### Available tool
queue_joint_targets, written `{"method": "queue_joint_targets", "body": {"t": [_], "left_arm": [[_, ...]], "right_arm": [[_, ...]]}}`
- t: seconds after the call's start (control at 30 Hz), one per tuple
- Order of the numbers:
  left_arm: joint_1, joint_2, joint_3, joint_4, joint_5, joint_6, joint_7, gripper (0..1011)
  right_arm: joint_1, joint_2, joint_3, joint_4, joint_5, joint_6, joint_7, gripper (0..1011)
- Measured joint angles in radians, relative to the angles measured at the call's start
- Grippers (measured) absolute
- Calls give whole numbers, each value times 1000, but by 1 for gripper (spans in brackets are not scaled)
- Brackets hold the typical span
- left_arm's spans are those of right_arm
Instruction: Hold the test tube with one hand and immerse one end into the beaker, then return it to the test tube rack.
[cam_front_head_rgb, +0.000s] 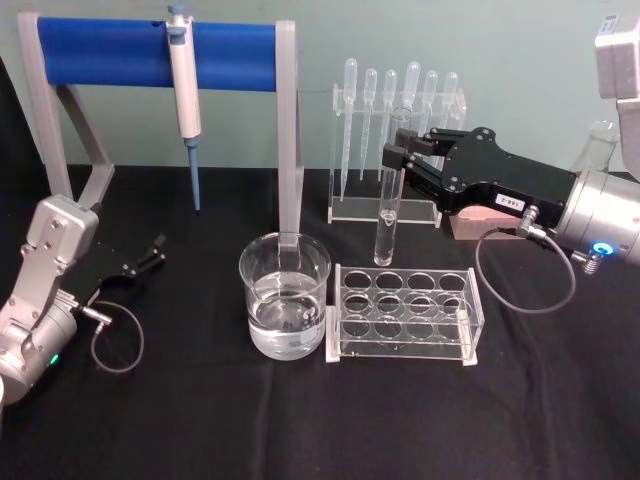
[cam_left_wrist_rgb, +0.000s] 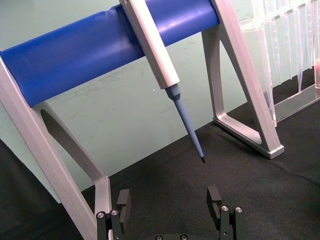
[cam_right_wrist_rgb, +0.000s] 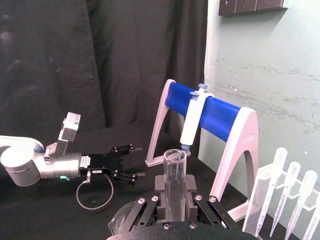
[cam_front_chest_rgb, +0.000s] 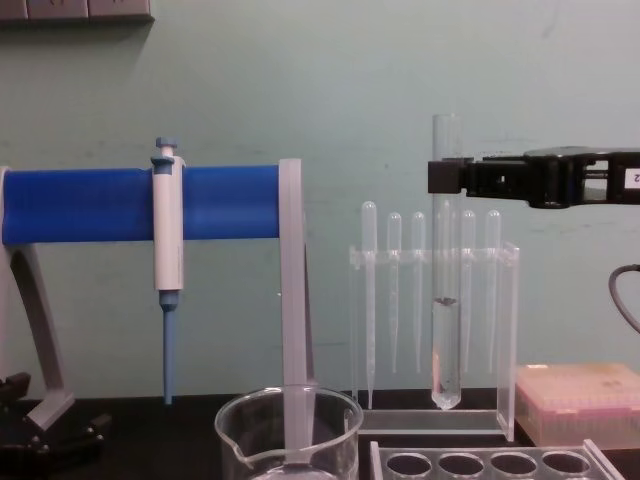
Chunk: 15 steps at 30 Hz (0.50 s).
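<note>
My right gripper (cam_front_head_rgb: 396, 153) is shut on the test tube (cam_front_head_rgb: 384, 235), gripping it near its open rim. The tube hangs upright in the air over the back edge of the clear tube rack (cam_front_head_rgb: 405, 312). It is to the right of the beaker (cam_front_head_rgb: 285, 298) and apart from it. The beaker holds clear liquid. In the chest view the tube (cam_front_chest_rgb: 446, 340) ends a little above the rack, with the right gripper (cam_front_chest_rgb: 445, 178) high on it and the beaker (cam_front_chest_rgb: 288, 435) lower left. The right wrist view has the tube (cam_right_wrist_rgb: 174, 172) between the fingers. My left gripper (cam_front_head_rgb: 150, 255) rests open at the table's left.
A blue-barred stand (cam_front_head_rgb: 150, 52) with a hanging micropipette (cam_front_head_rgb: 183, 90) stands at the back left, one leg just behind the beaker. A clear rack of bulb pipettes (cam_front_head_rgb: 352, 150) stands behind the tube. A pink box (cam_front_chest_rgb: 580, 400) lies at the right. The table is covered in black cloth.
</note>
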<state>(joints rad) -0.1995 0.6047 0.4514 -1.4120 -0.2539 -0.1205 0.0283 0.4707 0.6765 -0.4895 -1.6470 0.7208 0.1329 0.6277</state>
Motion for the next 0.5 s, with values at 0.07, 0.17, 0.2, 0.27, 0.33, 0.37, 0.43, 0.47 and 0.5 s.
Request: {"method": "queue_joint_targets", "body": {"t": [0.07,0.17,0.2,0.27,0.33,0.37,0.43,0.47,0.5], "left_arm": [[0,0,0,0,0,0,0,1000],[0,0,0,0,0,0,0,1000],[0,0,0,0,0,0,0,1000],[0,0,0,0,0,0,0,1000],[0,0,0,0,0,0,0,1000],[0,0,0,0,0,0,0,1000],[0,0,0,0,0,0,0,1000],[0,0,0,0,0,0,0,1000],[0,0,0,0,0,0,0,1000]], "right_arm": [[0,0,0,0,0,0,0,228],[0,0,0,0,0,0,0,228],[0,0,0,0,0,0,0,228],[0,0,0,0,0,0,0,228],[0,0,0,0,0,0,0,228],[0,0,0,0,0,0,0,228],[0,0,0,0,0,0,0,228],[0,0,0,0,0,0,0,228],[0,0,0,0,0,0,0,228]]}}
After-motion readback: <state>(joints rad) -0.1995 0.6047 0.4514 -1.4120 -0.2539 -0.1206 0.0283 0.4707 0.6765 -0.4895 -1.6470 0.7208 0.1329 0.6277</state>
